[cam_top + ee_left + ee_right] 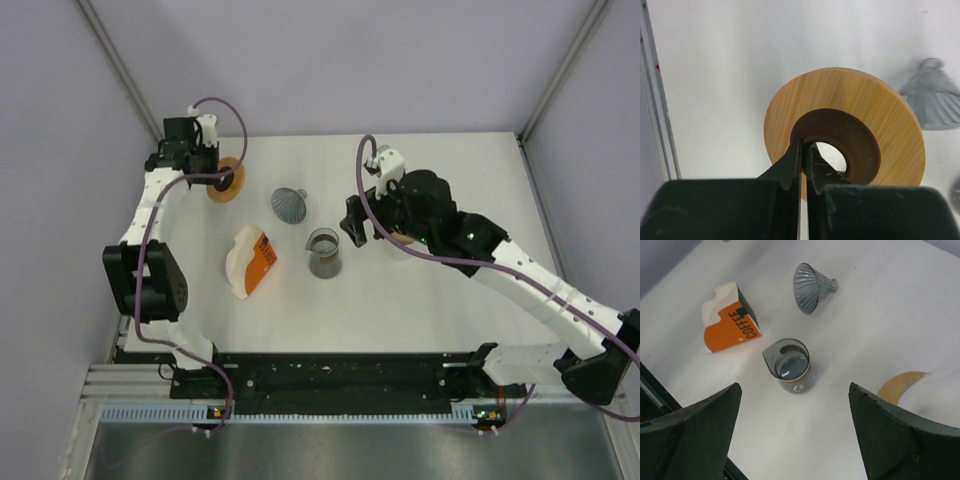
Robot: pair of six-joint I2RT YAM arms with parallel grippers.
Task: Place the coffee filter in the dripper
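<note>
The grey ribbed dripper (290, 204) lies on its side on the white table; it also shows in the right wrist view (810, 282) and at the right edge of the left wrist view (932, 95). An orange and white box marked COFFEE (250, 261) (730, 322), with white paper showing at its open end, lies left of a glass carafe (324, 252) (790, 365). My left gripper (218, 178) (804, 150) is shut on the inner rim of a wooden ring (850, 115) at the far left. My right gripper (357, 228) (795, 410) is open and empty, just right of the carafe.
A second tan wooden piece (900, 385) lies on the table under my right arm (440, 230). Grey walls close the table on the left, back and right. A black rail (330, 375) runs along the near edge.
</note>
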